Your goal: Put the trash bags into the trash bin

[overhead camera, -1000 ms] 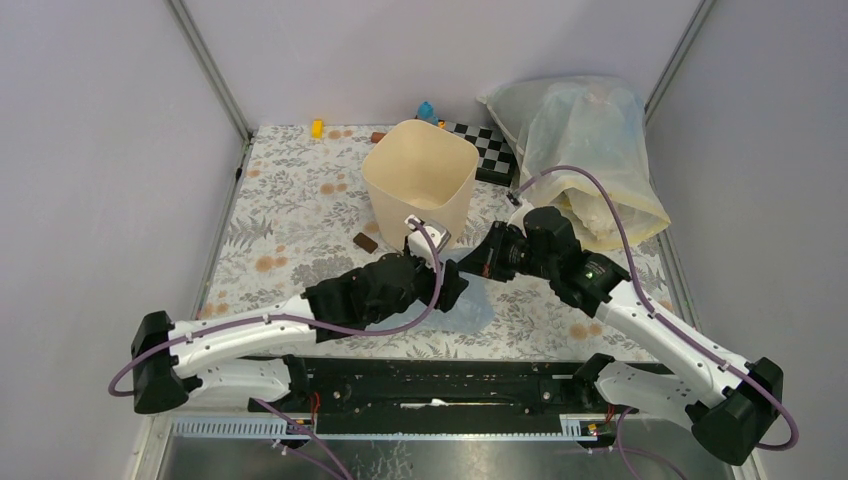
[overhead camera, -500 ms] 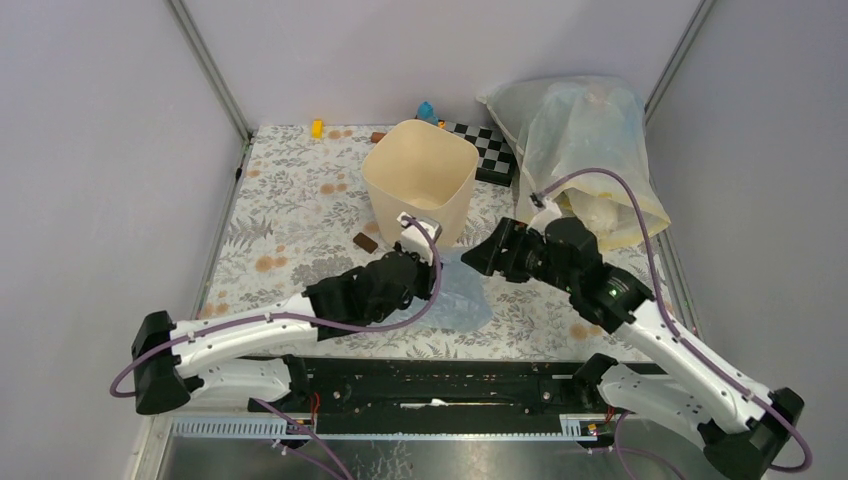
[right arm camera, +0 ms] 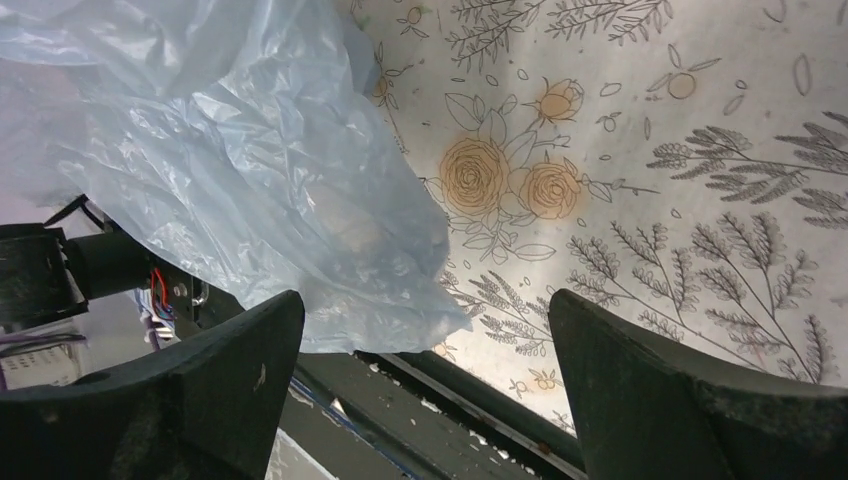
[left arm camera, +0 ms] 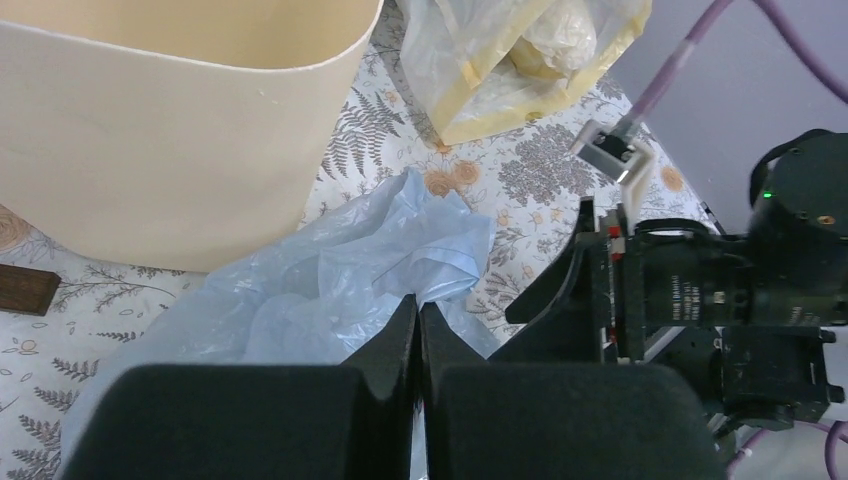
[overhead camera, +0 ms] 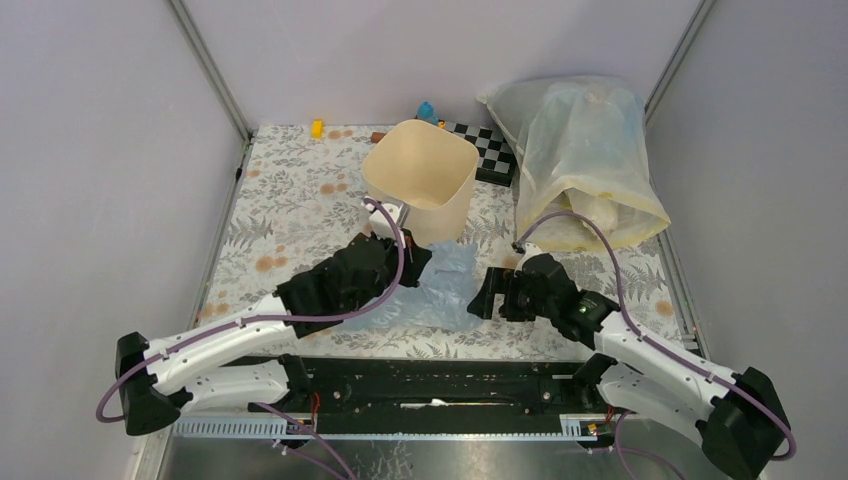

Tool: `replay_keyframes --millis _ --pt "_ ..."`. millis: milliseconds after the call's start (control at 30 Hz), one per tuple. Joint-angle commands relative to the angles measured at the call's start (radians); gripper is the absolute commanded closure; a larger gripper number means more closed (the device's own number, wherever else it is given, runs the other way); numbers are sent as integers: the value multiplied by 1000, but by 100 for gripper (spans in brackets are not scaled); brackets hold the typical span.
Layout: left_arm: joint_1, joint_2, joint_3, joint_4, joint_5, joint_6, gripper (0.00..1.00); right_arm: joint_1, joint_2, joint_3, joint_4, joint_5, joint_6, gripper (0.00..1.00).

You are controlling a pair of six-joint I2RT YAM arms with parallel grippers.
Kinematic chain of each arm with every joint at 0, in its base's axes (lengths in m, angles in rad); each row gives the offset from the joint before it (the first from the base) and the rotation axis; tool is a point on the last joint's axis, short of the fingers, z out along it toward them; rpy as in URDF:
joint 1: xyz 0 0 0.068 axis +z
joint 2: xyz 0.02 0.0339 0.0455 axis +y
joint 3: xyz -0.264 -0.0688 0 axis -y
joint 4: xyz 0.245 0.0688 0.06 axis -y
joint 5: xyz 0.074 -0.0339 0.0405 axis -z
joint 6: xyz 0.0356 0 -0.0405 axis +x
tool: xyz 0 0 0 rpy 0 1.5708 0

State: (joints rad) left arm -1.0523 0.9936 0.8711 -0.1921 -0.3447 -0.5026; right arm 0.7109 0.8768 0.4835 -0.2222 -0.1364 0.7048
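The cream-beige trash bin stands upright at the back middle of the flowered table, and its wall fills the upper left of the left wrist view. A pale-blue trash bag lies crumpled just in front of it. My left gripper is shut, its tips pinching a fold of the bag beside the bin's wall. My right gripper stands open to the right of the bag. Its jaws are spread wide over the table's near edge, with the bag's lower corner hanging between them, untouched.
A large yellowish-clear sack lies at the back right, with a checkerboard between it and the bin. Small yellow and blue toys sit along the back edge. A brown block lies left of the bin. Grey walls close both sides.
My right gripper let go of the bag, opened and drew back toward the near edge. My left gripper shut on the bag and moved left toward the bin, pulling the bag along.
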Motion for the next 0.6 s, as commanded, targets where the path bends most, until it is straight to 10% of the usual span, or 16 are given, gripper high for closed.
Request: replay_keyframes --millis 0,133,300,567 --pt "12 -41 50 1 37 -33 100 6 46 -7 181 -112 -56 2" --pt "23 -56 55 6 33 -36 100 7 101 -15 290 -241 -42 9" --pt "46 -53 102 -67 -32 -42 100 7 81 -23 253 -190 -32 92" --pt "284 -153 186 -356 -195 -36 100 6 -74 16 -88 272 6 100"
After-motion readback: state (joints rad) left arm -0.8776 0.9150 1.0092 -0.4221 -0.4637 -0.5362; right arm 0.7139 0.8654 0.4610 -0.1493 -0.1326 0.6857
